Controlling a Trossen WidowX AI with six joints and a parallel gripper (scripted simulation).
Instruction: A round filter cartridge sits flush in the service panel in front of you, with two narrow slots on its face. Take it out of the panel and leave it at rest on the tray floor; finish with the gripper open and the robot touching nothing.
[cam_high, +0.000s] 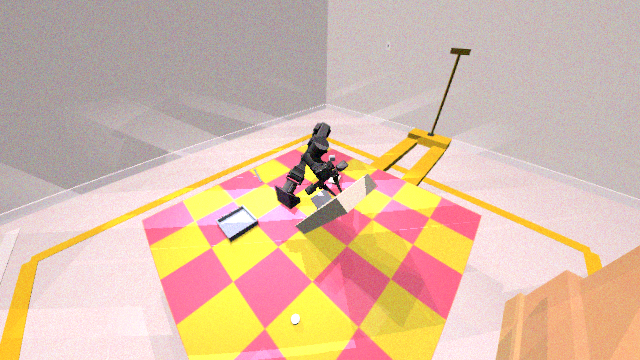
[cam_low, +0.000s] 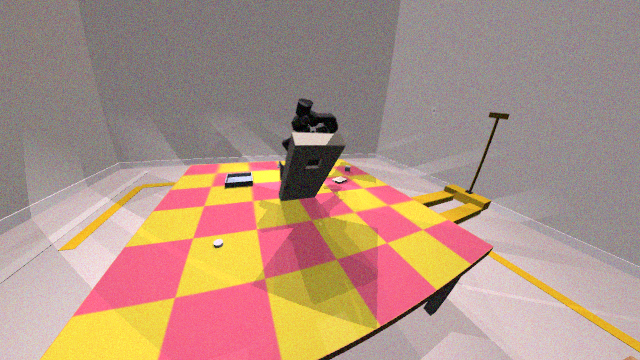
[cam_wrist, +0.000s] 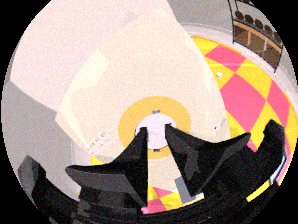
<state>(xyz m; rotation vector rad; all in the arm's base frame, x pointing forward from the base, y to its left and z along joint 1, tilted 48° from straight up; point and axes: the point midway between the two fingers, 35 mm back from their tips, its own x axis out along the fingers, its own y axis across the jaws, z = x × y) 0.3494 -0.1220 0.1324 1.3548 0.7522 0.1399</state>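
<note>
The service panel is a slanted grey slab on the checkered table, seen from its back in the exterior view. In the wrist view the round white cartridge sits in the panel face inside a yellow ring. My gripper is right at the cartridge face, with its two dark fingertips a narrow gap apart on either side of the cartridge's middle. I cannot tell whether the tips are inside the slots. Nothing is clamped between the fingers. The arm leans over the panel's front. The grey tray lies to the panel's left, also in the exterior view.
A small white disc lies on the near part of the table, also in the exterior view. A small white object lies beside the panel. A yellow post stand stands beyond the table, and a wooden block is at the near right.
</note>
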